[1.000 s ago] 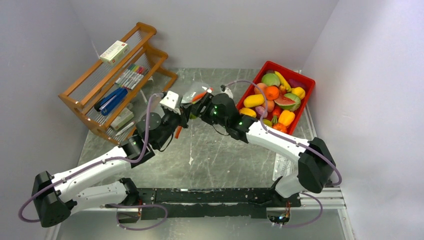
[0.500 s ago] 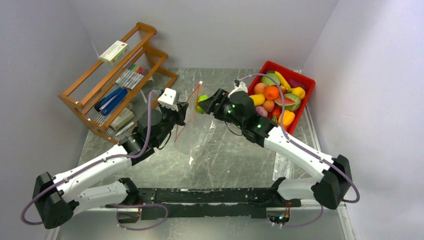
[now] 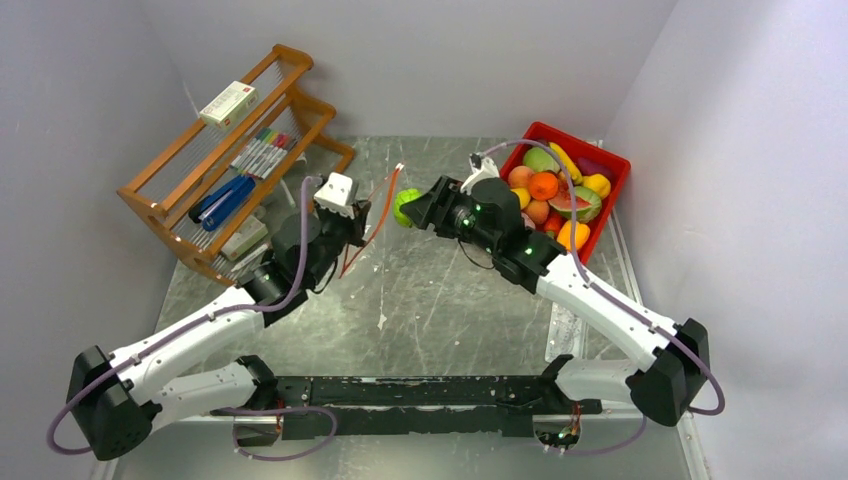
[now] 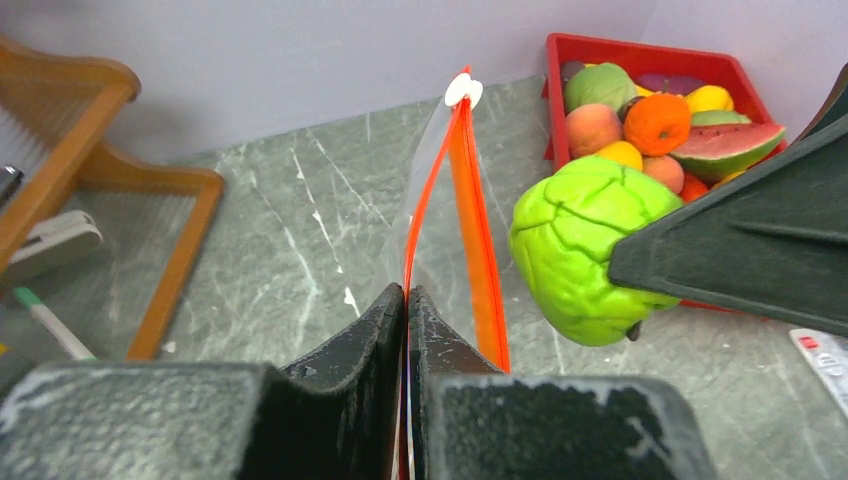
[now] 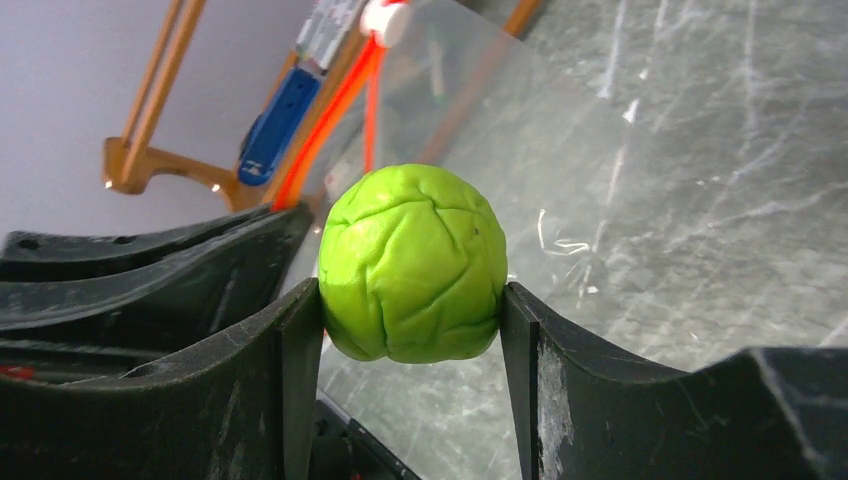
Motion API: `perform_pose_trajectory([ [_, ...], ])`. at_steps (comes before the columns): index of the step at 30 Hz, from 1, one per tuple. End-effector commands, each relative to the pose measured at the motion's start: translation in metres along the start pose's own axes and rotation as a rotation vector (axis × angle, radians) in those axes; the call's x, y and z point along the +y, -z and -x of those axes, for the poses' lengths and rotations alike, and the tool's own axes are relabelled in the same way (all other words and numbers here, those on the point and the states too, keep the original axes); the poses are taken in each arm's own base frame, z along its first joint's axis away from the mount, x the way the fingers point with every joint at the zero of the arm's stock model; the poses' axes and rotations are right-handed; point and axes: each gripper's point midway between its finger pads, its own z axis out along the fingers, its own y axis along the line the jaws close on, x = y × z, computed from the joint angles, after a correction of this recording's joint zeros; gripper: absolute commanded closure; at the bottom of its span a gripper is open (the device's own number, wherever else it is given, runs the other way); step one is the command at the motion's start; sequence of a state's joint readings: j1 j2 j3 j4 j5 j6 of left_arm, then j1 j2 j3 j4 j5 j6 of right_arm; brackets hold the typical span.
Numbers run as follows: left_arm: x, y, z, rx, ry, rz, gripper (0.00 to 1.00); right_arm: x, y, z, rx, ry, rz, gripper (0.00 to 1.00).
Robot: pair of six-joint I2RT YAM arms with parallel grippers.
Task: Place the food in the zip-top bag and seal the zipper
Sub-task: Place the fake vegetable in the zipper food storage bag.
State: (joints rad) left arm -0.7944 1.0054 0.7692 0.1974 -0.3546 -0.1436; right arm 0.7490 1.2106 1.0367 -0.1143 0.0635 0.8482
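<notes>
Top external view: left tool (image 3: 352, 228), narrow, pinches the zip-top bag (image 4: 437, 190) by its edge, raised toward 12 o'clock of the worktop (image 3: 430, 300); right tool (image 5: 412, 310) clamps green food (image 5: 412, 262) just beside, at its 3 o'clock.

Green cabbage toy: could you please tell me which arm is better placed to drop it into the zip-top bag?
Right. The right gripper grips the green cabbage toy beside the mouth of the zip-top bag; the left gripper is shut on the bag's edge.

Glossy, creased plastic on the green food (image 5: 412, 262). Clear shiny film for the zip-top bag (image 5: 500, 120), smooth orange-red plastic along the zipper (image 4: 479, 230). Scuffed, marbled table (image 3: 440, 310) below.
</notes>
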Motion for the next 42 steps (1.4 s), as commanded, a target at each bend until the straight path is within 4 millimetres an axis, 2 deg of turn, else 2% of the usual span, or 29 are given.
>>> perform_pose_trajectory([
  [1, 0.006, -0.007, 0.031, -0.104, -0.167, 0.011, 0.93, 0.038, 0.006, 0.026, -0.041, 0.031, 0.118, 0.67],
  [7, 0.009, -0.02, 0.058, -0.148, -0.439, 0.052, 0.93, 0.069, 0.012, 0.038, -0.026, -0.052, 0.274, 0.67],
  [11, 0.002, -0.02, 0.069, -0.188, -0.442, 0.021, 0.93, 0.082, 0.001, 0.026, 0.063, -0.163, 0.402, 0.67],
  [15, -0.006, -0.018, 0.065, -0.196, -0.411, -0.03, 0.93, 0.103, -0.004, 0.019, 0.129, -0.31, 0.61, 0.68],
  [20, -0.022, -0.004, 0.07, -0.242, -0.264, -0.125, 0.93, 0.102, -0.03, 0.002, 0.225, -0.457, 0.683, 0.68],
  [22, -0.028, 0.001, 0.072, -0.246, -0.209, -0.155, 0.93, 0.095, -0.039, -0.006, 0.25, -0.483, 0.661, 0.69],
  [23, -0.029, 0.003, 0.072, -0.242, -0.186, -0.166, 0.93, 0.085, -0.043, -0.015, 0.26, -0.502, 0.631, 0.69],
  [25, -0.033, 0.007, 0.074, -0.246, -0.14, -0.19, 0.93, 0.074, -0.048, -0.02, 0.247, -0.506, 0.585, 0.69],
  [28, -0.038, 0.008, 0.067, -0.226, -0.109, -0.217, 0.93, 0.072, -0.048, -0.018, 0.22, -0.456, 0.551, 0.69],
  [34, -0.032, 0.004, 0.038, -0.166, -0.103, -0.192, 0.93, 0.085, -0.033, -0.003, 0.167, -0.411, 0.604, 0.69],
  [37, -0.031, 0.003, 0.019, -0.136, -0.118, -0.192, 0.93, 0.09, -0.021, 0.002, 0.139, -0.484, 0.689, 0.69],
  [39, -0.028, 0.004, 0.013, -0.134, -0.114, -0.183, 0.93, 0.091, -0.013, 0.005, 0.138, -0.591, 0.76, 0.7],
  [42, -0.031, 0.007, 0.016, -0.151, -0.071, -0.202, 0.93, 0.095, -0.02, 0.0, 0.133, -0.643, 0.769, 0.7],
])
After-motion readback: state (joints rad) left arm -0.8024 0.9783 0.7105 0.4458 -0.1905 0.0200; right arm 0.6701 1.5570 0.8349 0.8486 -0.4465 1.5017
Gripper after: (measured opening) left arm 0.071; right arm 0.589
